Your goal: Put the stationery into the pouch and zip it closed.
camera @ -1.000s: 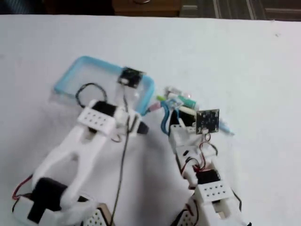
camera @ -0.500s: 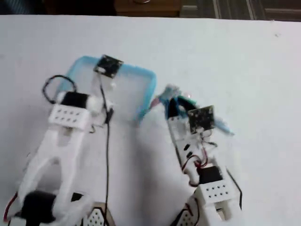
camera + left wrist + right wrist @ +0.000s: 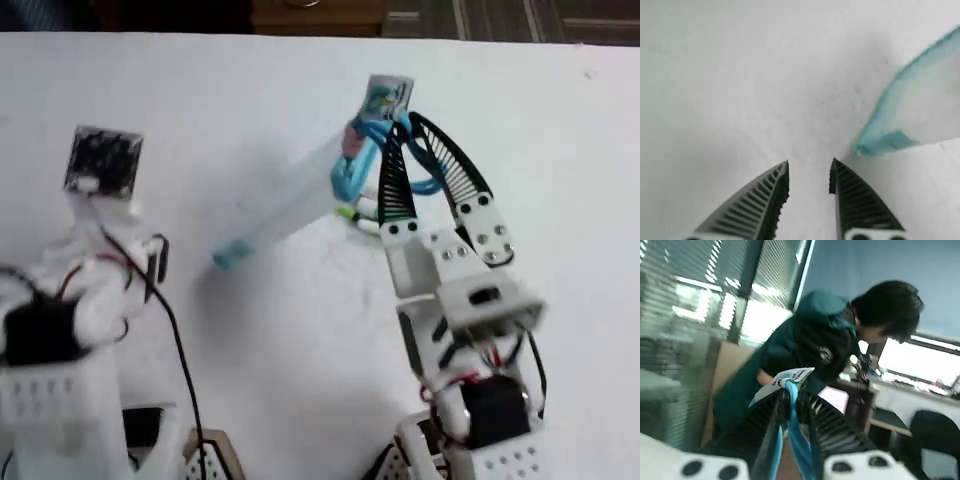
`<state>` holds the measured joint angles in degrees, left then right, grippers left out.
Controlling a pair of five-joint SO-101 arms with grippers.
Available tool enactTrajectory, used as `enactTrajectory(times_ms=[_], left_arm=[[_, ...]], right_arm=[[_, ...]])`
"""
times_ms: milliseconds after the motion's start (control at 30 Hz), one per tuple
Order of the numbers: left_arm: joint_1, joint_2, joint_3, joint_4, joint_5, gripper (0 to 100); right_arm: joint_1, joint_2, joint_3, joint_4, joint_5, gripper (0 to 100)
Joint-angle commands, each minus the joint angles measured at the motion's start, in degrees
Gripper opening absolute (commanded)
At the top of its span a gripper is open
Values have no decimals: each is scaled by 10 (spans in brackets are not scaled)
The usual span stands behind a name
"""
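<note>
1 pouch (image 3: 290, 205) strap in right claw (image 3: 398, 125); left claw (image 3: 809, 167) apart.

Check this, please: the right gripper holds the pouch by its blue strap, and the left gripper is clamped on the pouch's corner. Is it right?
Not quite. The right gripper does hold the pouch by its blue strap, but the left gripper is open above the table, not touching the pouch's corner, as the left wrist view shows.

White plastic arms (image 3: 455, 290) carry black motors (image 3: 497, 408), red and black wires (image 3: 178, 345), and ribbed black fingers (image 3: 397, 190).
</note>
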<state>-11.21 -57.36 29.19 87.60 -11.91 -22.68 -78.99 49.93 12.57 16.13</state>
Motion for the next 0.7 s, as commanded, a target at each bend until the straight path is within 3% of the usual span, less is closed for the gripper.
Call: enactTrajectory(times_ms=[0,267,467,667], left_arm=[[-21,-70,-18,36,0,180],[-139,-146,-16,76,-4,180],[-140,-146,-16,52,-4,180],[-128,-145,6,2,-3,177]], right_arm=[[-59,-3,-83,39,4,16],[-124,110,-240,127,4,16],[-178,243,-395,313,4,16],[-168,337,-549,462,40,16]])
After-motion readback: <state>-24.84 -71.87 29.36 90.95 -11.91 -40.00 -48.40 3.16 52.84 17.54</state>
